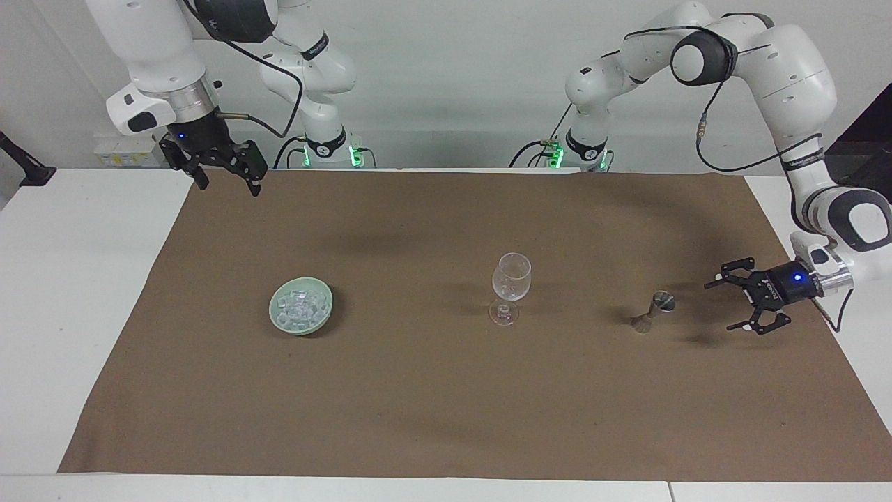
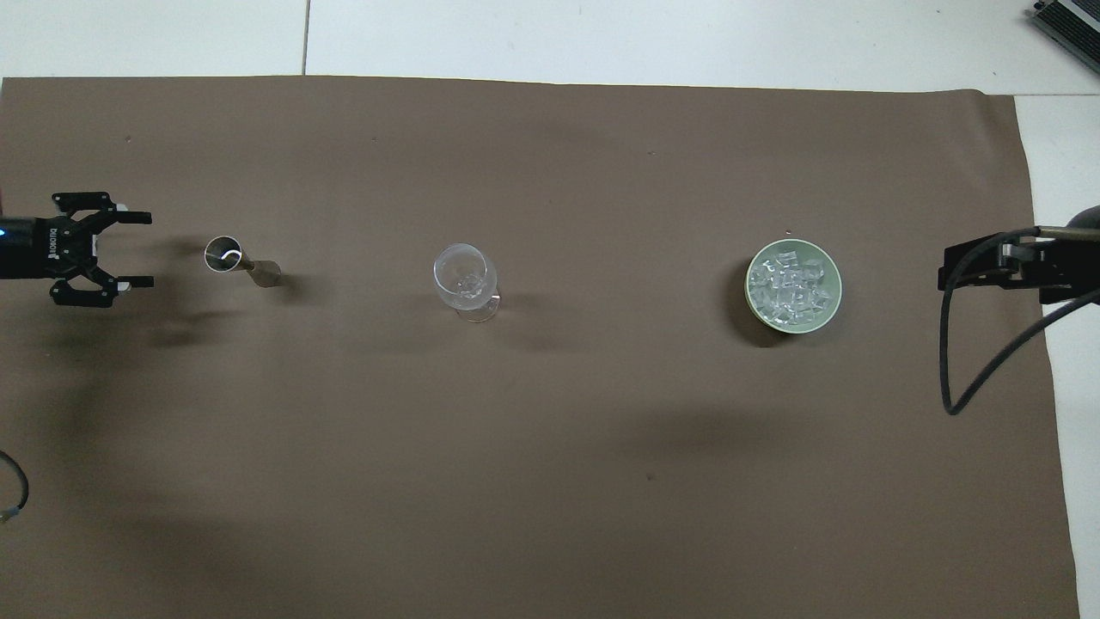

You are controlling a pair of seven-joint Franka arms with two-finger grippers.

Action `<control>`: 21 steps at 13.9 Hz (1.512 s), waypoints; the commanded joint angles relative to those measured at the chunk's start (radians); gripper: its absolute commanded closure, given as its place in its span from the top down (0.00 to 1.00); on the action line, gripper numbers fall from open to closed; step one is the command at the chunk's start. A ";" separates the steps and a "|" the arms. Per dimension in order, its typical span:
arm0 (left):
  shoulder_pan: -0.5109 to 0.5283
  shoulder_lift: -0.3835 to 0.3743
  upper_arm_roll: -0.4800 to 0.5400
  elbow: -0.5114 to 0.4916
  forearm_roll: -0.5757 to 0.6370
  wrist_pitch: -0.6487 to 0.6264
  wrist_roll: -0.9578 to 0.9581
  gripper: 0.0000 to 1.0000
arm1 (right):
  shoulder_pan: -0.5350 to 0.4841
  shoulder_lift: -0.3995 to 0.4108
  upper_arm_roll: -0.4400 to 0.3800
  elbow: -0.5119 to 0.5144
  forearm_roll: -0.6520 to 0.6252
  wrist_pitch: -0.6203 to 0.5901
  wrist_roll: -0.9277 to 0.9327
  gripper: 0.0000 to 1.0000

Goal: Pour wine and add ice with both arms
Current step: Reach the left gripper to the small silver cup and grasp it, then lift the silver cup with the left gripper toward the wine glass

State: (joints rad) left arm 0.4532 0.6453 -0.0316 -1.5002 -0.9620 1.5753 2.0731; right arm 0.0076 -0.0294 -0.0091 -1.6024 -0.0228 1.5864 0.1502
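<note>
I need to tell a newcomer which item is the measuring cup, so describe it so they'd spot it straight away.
On the brown cloth, three things stand in a row: a bowl of ice, a wine glass in the middle, and the measuring cup toward the left arm's end. It is the small metal hourglass shape, the only thing there that isn't clear or green.
</note>
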 commanded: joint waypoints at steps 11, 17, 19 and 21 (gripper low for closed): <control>0.074 0.183 -0.160 -0.009 -0.184 -0.104 0.185 1.00 | -0.006 0.000 0.000 -0.004 0.015 0.011 -0.012 1.00; 0.079 0.209 -0.177 -0.017 -0.227 -0.176 0.238 1.00 | -0.006 0.000 0.000 -0.004 0.015 0.011 -0.012 1.00; 0.079 0.220 -0.179 -0.020 -0.244 -0.176 0.260 1.00 | -0.006 0.000 0.000 -0.004 0.015 0.011 -0.012 1.00; 0.079 0.234 -0.180 -0.021 -0.248 -0.178 0.266 1.00 | -0.006 0.000 0.000 -0.004 0.015 0.011 -0.012 1.00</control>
State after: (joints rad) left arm 0.5173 0.8604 -0.2002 -1.5133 -1.1860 1.4171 2.3047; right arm 0.0076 -0.0294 -0.0091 -1.6024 -0.0229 1.5864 0.1502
